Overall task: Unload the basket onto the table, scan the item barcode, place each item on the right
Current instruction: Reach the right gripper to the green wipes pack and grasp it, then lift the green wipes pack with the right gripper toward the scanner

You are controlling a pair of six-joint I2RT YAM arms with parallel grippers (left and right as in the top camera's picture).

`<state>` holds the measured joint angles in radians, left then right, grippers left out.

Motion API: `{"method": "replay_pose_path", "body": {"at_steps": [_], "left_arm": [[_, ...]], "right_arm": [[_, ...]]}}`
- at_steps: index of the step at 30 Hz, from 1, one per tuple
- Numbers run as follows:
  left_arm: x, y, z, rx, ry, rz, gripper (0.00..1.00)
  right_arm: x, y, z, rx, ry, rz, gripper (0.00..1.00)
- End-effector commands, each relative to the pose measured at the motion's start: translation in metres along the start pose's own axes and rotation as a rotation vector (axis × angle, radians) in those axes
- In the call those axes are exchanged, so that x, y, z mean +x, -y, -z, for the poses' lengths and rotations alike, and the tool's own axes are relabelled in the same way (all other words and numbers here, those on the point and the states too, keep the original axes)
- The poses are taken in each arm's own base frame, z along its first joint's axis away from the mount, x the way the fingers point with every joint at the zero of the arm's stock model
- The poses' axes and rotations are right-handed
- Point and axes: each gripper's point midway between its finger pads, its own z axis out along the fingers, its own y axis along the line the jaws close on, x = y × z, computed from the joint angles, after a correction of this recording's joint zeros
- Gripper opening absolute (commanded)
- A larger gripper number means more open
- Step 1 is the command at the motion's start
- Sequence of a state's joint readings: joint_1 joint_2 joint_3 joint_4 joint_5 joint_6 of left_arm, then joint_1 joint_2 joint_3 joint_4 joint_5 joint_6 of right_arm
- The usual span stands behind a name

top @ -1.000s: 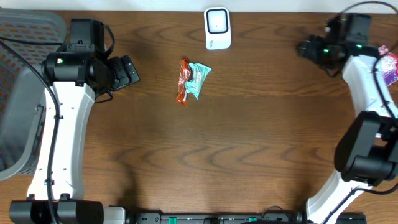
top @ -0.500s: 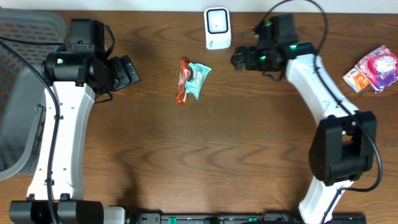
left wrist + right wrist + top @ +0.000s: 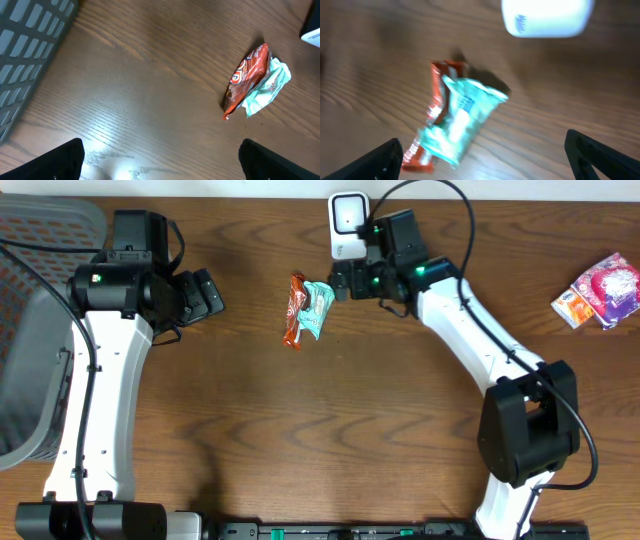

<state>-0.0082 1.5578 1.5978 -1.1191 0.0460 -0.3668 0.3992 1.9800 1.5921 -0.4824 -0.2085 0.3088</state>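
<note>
The right gripper (image 3: 342,281) has swung in from the table's right edge, jaws spread, just beside two overlapping packets mid-table: one red packet (image 3: 294,310) and one teal packet (image 3: 321,306). The left gripper (image 3: 208,294) is spread and empty. Beyond stands one white scanner (image 3: 350,225), blurred and cut off in the right wrist view.

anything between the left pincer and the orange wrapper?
Nothing: bare table from the left pincer to the orange wrapper. Overhead and left wrist views both show it.
</note>
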Motion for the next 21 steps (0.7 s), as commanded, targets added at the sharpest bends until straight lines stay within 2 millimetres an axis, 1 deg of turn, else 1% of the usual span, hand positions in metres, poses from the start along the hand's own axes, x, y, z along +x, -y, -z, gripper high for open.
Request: {"method": "replay_pose_path", "body": {"at_steps": [1,5,7,15,21], "left_arm": [[-0.003,-0.001,0.006,-0.002,0.019,0.007,0.98],[-0.003,-0.001,0.006,-0.002,0.019,0.007,0.98],[-0.003,-0.001,0.006,-0.002,0.019,0.007,0.98],[-0.003,-0.001,0.006,-0.002,0.019,0.007,0.98],[-0.003,-0.001,0.006,-0.002,0.019,0.007,0.98]], "right_arm": [[0.008,-0.014,-0.009,-0.017,0.006,-0.079,0.99],[0.015,-0.037,-0.02,-0.057,0.039,-0.049,0.99],[0.019,-0.042,-0.025,-0.041,0.054,-0.03,0.99],[0.037,-0.045,-0.037,0.155,0.108,0.041,0.99],[0.049,-0.046,-0.049,0.208,0.102,0.057,0.98]]}}
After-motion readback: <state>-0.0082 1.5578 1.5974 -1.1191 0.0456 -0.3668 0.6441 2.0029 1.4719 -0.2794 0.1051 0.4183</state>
